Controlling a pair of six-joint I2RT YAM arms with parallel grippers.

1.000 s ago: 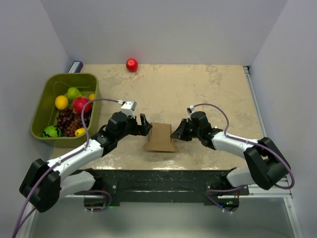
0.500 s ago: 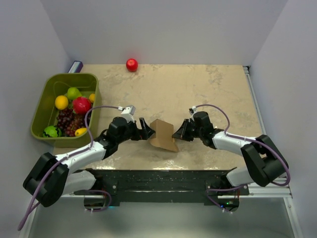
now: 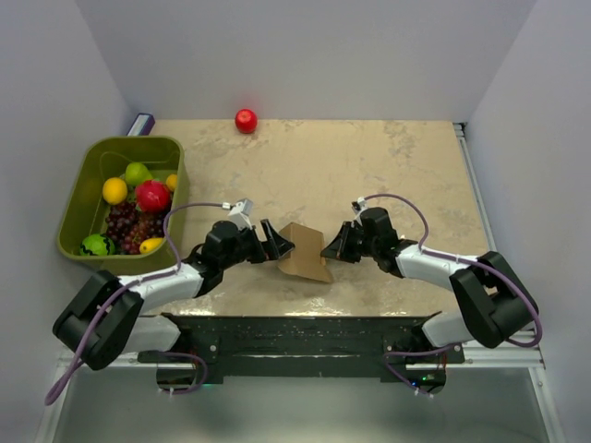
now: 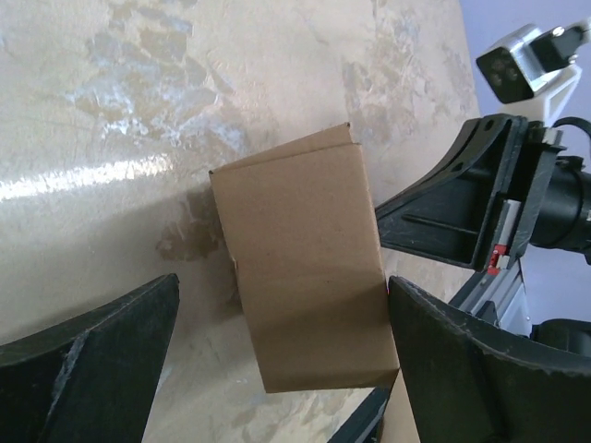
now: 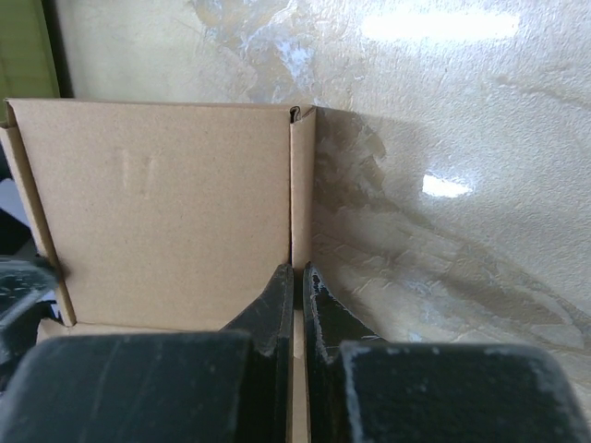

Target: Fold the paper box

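Observation:
The paper box is plain brown cardboard, partly folded, standing tilted on the table between my two grippers. My right gripper is shut on the box's right wall edge, pinching the thin cardboard between its fingertips. My left gripper is open, its jaws spread wide on either side of the box's near corner, the right-hand finger close against the box's side. In the left wrist view the right gripper shows behind the box.
A green plastic bin with several fruits stands at the left. A red ball lies at the table's far edge. A small purple and white object sits at the back left corner.
My left gripper has advanced right toward the box and its arm has lowered. The box has turned and tilted from flat-fronted to corner-on. The right gripper has barely moved.

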